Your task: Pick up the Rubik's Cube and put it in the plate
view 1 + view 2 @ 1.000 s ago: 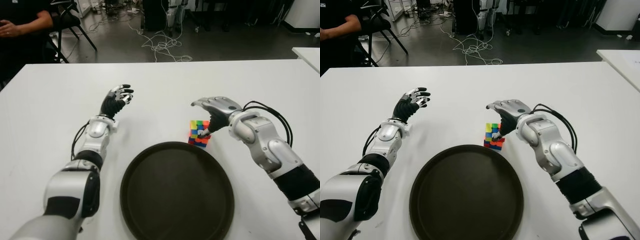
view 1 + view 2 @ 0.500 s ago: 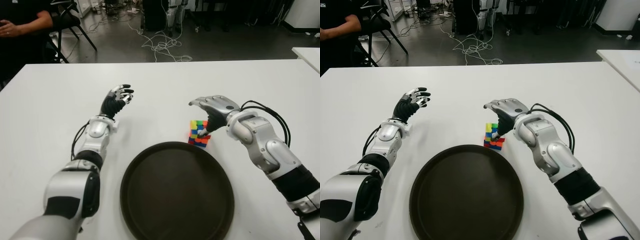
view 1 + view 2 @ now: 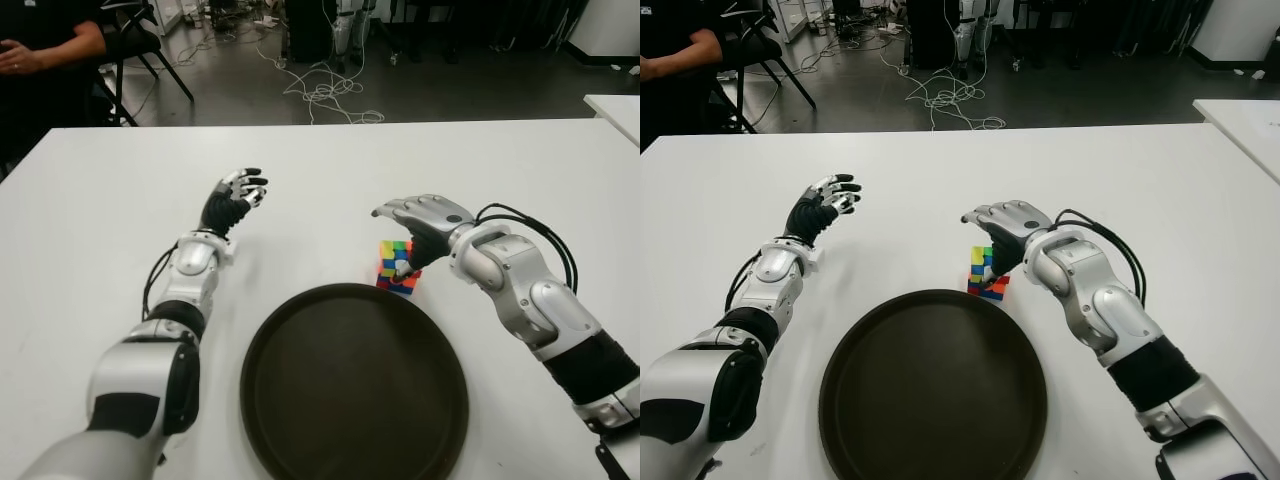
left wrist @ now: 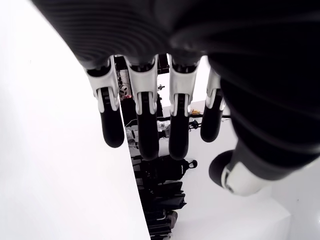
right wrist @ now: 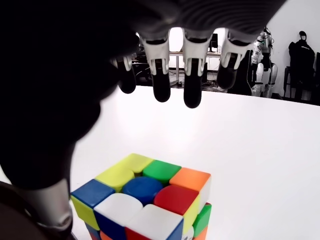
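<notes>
Right robot hand hovering over the Rubik's Cube beside the plate

The Rubik's Cube is sitting on the white tabletop, just beyond the far rim of the dark round plate, with nothing lying between them. The right robot hand is arching over the cube palm down, fingers extended past it and gripping nothing, thumb reaching down at the cube's side. The left robot hand is showing well left of the cube, fingers loosely spread, empty.
</notes>
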